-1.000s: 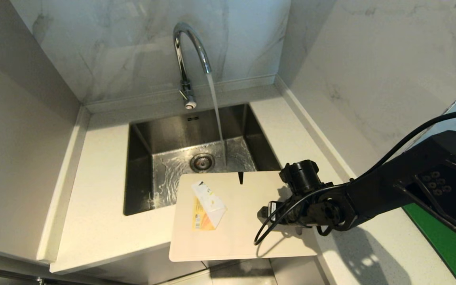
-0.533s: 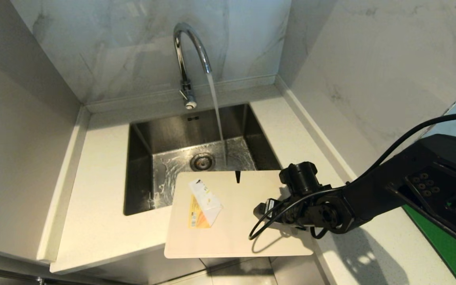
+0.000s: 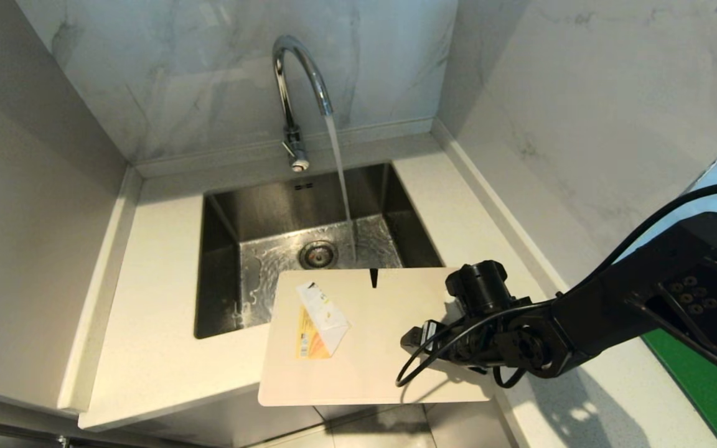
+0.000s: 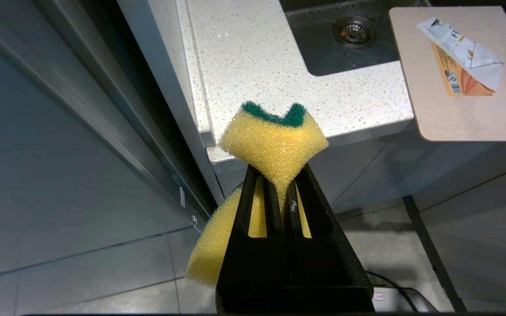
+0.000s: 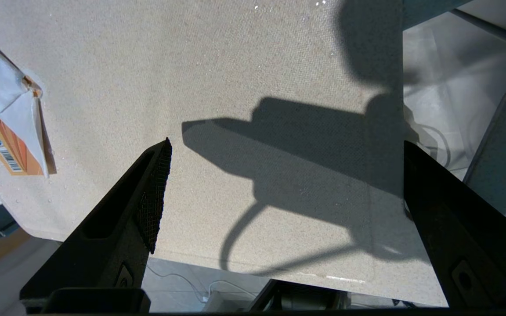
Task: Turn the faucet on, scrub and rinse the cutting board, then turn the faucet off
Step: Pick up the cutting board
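since the earlier frame the cutting board [image 3: 371,339] is seen shifted a little to the left, its near edge still jutting past the counter's front edge, and the right arm is moved only slightly above it.

the pale speckled counter [image 3: 159,336] is wrapped around the steel sink [image 3: 240,230], which is set toward the far wall. the faucet [image 3: 299,93] is stood at the far rim of the sink, and a stream of water is poured from its spout onto the wet sink floor, just right of the drain [image 3: 318,254].

the cutting board is laid flat over the near right corner of the sink and the counter, with its near part hung out past the counter. a torn paper label [image 3: 320,320] is stuck on its left half, and a small dark notch is cut in its far edge.

the right gripper [image 5: 279,197] is held over the right part of the board, its fingers spread wide and nothing gripped between them.

the left gripper [image 4: 279,188] is kept low by the near left of the counter, clamped tight on a yellow-and-green sponge [image 4: 272,145], which is pinched into a fold.
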Controlling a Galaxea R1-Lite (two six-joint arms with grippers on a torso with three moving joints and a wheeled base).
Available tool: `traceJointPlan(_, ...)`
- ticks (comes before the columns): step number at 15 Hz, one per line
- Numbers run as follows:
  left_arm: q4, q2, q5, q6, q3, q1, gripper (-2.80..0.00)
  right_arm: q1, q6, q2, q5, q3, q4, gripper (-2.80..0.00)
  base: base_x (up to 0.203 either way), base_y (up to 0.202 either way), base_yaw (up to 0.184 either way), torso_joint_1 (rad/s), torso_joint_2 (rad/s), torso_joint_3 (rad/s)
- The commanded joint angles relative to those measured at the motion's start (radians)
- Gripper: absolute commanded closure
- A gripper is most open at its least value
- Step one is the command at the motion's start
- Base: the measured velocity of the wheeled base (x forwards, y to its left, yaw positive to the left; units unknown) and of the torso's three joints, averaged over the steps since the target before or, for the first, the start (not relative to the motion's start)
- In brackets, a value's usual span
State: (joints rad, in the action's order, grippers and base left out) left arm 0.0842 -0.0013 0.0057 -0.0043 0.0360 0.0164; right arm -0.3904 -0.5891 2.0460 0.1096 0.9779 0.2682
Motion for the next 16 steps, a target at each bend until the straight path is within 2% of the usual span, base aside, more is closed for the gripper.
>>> traceJointPlan(1, 0.000, -0.002, 0.001, 0.000, -0.001, 0.000, 0.00, -0.001, -0.008, -0.007, 0.006, -0.004, 0.005, -2.80, 0.000, 0.000, 0.000, 0.000, 0.00, 0.000)
traceJointPlan(10, 0.000, -0.003, 0.000, 0.000, 0.001, 0.000, 0.00, -0.072, -0.029, -0.014, 0.042, -0.005, 0.002, -2.80, 0.000, 0.000, 0.000, 0.000, 0.00, 0.000)
traceJointPlan(16, 0.000, -0.002, 0.000, 0.000, -0.001, 0.000, 0.00, -0.108, -0.028, -0.045, 0.042, -0.076, 0.002, -2.80, 0.000, 0.000, 0.000, 0.000, 0.00, 0.000)
